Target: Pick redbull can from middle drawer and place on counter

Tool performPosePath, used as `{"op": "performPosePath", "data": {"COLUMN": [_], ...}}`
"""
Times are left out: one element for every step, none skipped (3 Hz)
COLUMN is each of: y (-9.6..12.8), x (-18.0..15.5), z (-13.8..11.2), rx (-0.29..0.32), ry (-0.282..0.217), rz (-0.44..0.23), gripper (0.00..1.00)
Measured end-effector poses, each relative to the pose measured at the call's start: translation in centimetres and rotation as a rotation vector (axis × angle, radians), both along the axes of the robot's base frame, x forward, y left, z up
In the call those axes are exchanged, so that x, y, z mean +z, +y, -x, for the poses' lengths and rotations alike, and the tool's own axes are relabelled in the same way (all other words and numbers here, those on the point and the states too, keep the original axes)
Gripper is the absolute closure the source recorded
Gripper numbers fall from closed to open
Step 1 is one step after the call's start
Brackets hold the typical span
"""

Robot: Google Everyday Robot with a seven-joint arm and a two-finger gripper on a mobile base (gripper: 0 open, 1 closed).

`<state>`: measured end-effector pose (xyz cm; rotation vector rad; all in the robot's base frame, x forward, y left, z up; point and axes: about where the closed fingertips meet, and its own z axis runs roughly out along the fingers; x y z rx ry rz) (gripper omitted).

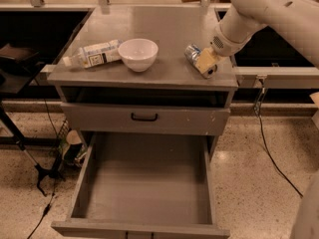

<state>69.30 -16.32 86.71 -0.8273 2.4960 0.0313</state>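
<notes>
The redbull can (pixel 192 53) lies on its side at the right edge of the counter (pixel 149 24), its silver-and-blue end pointing back left. My gripper (pixel 205 62) comes down from the white arm at the upper right and is opening at the redbull can, with a yellowish finger (pixel 204 59) across its front half. The can rests on the counter top. The middle drawer (pixel 147 183) is pulled fully out below, and its grey floor is bare.
A white bowl (pixel 138 54) stands on the counter's left half, with a white-labelled plastic bottle (pixel 92 54) lying beside it. The shallower drawer front with a black loop handle (pixel 144 117) is closed. Cables and a stand foot lie on the floor at left.
</notes>
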Motion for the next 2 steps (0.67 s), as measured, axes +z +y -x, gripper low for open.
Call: {"op": "performPosePath", "data": {"y": [0.00,0.01], "x": [-0.01,-0.01], "z": [0.00,0.00], "rx": [0.000,0.000], "ry": [0.000,0.000], "rz": [0.000,0.000], "gripper": [0.00,0.00]}}
